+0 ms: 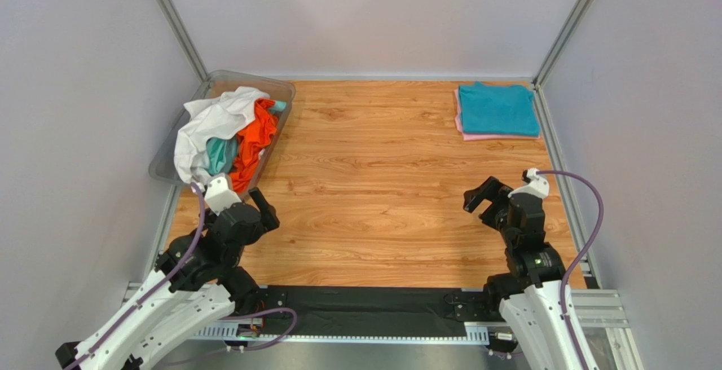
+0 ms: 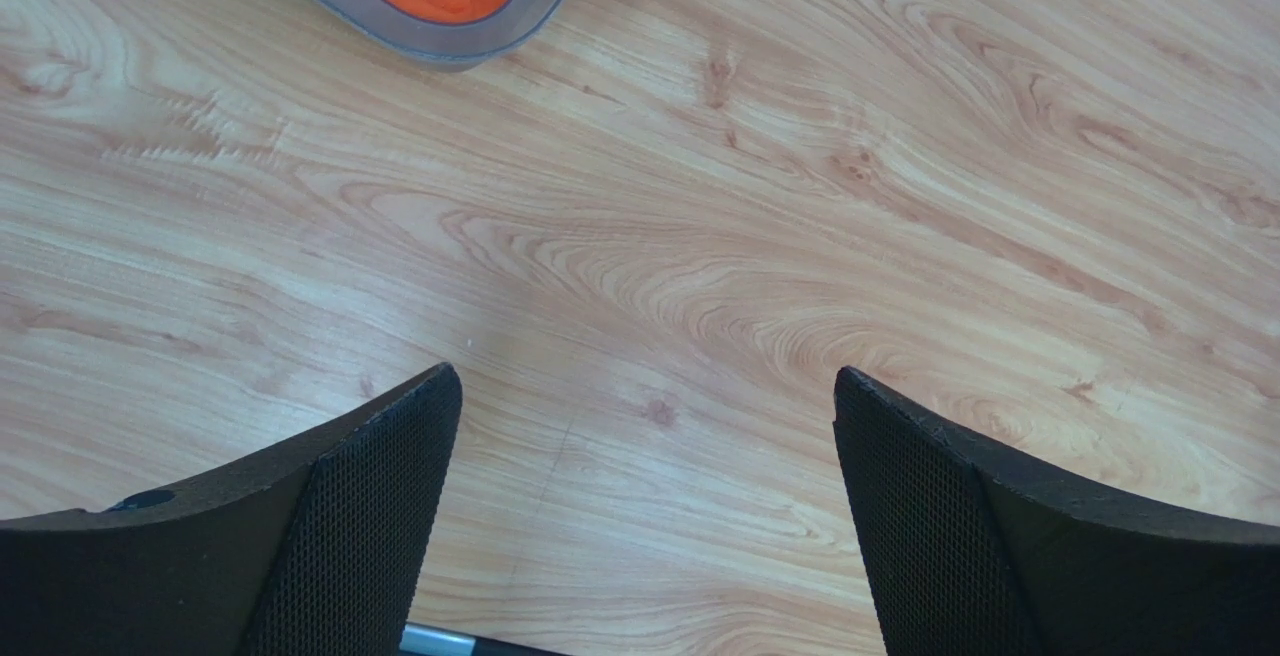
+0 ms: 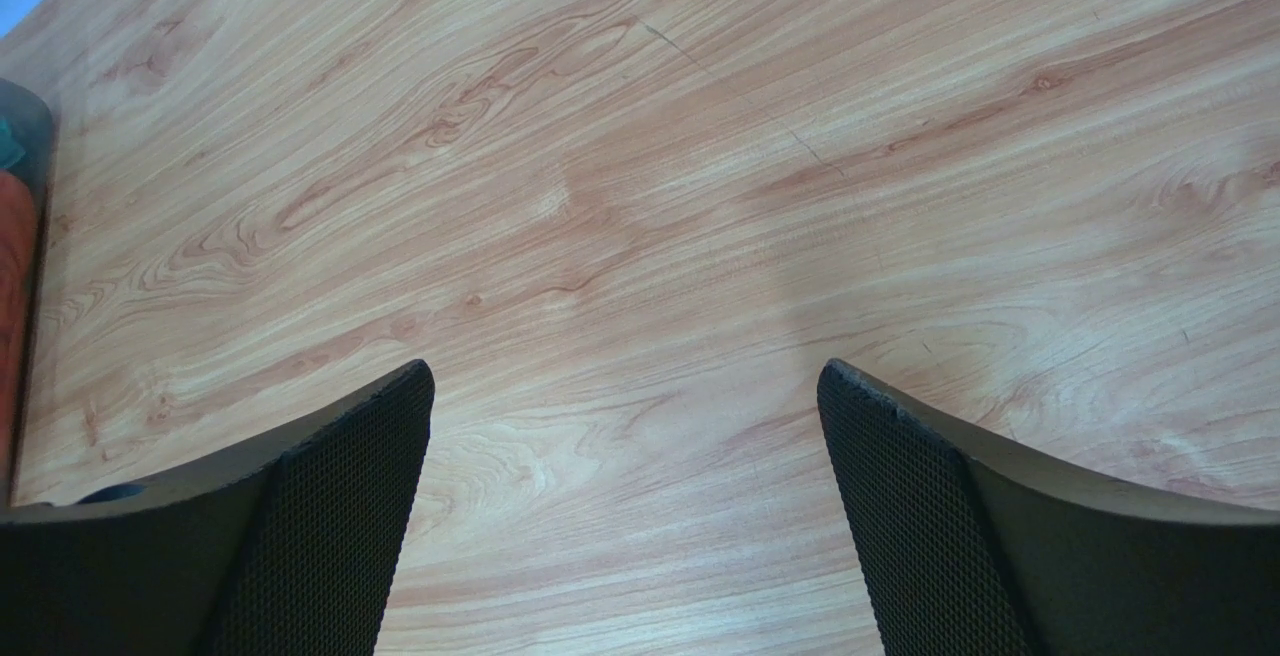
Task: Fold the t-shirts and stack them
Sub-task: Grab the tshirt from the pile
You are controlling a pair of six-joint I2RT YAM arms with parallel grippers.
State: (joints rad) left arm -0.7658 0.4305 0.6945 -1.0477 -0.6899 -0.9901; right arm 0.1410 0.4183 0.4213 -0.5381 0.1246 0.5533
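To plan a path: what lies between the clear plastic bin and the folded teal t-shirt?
Only bare wooden tabletop before the folded teal t-shirt, per the top external view.

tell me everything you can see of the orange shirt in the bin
The orange t-shirt is bright, soft-looking plain cloth, crumpled and unfolded. It lies inside the clear plastic bin at the far left of the wooden table, bunched along the bin's right wall. A white shirt is heaped over its left side, and a teal shirt lies against it. The left wrist view shows a wrinkled patch just behind the bin's rim.
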